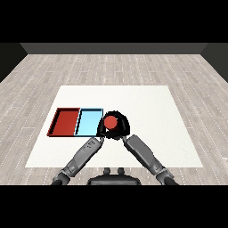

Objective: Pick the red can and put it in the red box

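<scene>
Head view: right hand (116,129) curled round the can (110,121) at frame centre, just right of the blue tray (88,123)

Risk: the red tray (66,122) lies further left, past the blue one, so a short carry could land the can wrongly; right forearm reaches in from lower right; left hand (101,139) sits close below, fingers unclear

Red can (110,121) (upright) just right of trays, red tray (65,121) leftmost.
</scene>
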